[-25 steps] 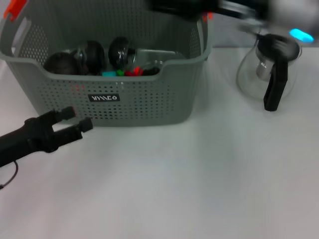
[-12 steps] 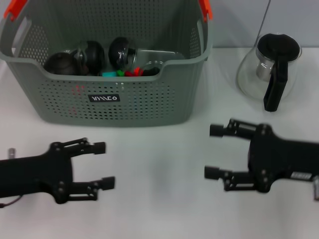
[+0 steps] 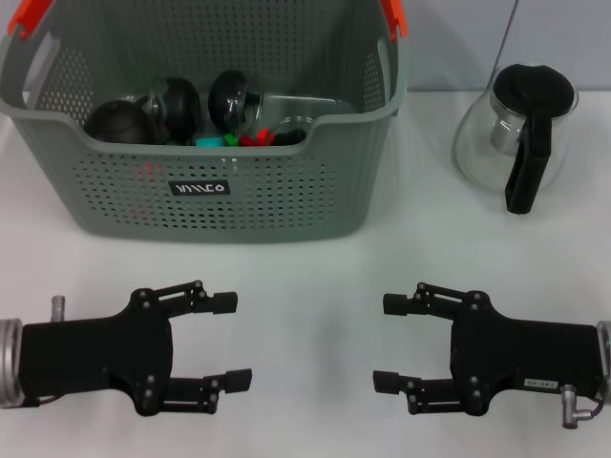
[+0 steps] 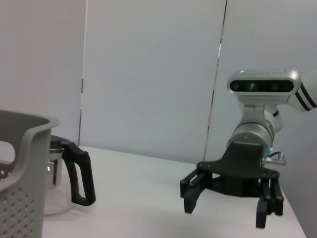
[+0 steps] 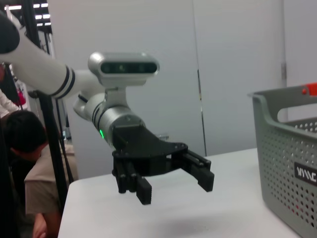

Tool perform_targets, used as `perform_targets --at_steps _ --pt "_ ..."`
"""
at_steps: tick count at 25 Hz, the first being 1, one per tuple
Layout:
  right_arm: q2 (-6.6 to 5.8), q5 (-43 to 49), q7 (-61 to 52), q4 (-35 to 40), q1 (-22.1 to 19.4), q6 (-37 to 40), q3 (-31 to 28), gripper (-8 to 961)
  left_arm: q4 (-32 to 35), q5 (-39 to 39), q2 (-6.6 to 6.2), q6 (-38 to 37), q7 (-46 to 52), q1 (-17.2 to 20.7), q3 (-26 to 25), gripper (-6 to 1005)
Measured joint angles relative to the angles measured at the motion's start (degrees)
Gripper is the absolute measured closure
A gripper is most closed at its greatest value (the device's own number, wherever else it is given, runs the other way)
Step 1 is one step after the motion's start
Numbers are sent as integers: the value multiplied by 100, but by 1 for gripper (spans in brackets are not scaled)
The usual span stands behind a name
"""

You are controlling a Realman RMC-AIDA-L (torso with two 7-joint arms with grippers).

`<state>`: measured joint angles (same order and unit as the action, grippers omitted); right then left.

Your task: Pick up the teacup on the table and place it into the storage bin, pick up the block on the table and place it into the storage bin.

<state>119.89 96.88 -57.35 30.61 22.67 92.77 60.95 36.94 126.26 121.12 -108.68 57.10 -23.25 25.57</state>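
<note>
The grey perforated storage bin [image 3: 267, 191] stands at the back left of the white table, its corner also showing in the left wrist view [image 4: 22, 148] and its end in the right wrist view [image 5: 290, 148]. Inside it lie small teal, green and red blocks [image 3: 239, 139] among dark round pieces [image 3: 172, 105] and clear glass [image 3: 296, 110]; I cannot tell which of these is the teacup. No teacup or block shows on the table. My left gripper [image 3: 234, 340] [image 5: 174, 188] and right gripper [image 3: 387, 342] [image 4: 225, 213] hover open and empty near the table's front, fingers pointing at each other.
A glass teapot [image 3: 520, 134] with a black lid and handle stands at the back right, also seen in the left wrist view [image 4: 67, 178]. Bare white table [image 3: 305, 286] lies between the bin and the grippers. A person sits beyond the table's left end [image 5: 25, 148].
The left gripper has drawn back from the bin's front and the right arm has come down from above the bin's right rear. Both now sit low at the table's front, facing each other.
</note>
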Motion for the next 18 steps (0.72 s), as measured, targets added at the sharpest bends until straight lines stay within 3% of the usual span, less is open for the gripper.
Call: perform_targets --at_steps 18 --pt "15 78 -38 12 80 37 -49 71 -1 210 -7 4 154 -5 150 156"
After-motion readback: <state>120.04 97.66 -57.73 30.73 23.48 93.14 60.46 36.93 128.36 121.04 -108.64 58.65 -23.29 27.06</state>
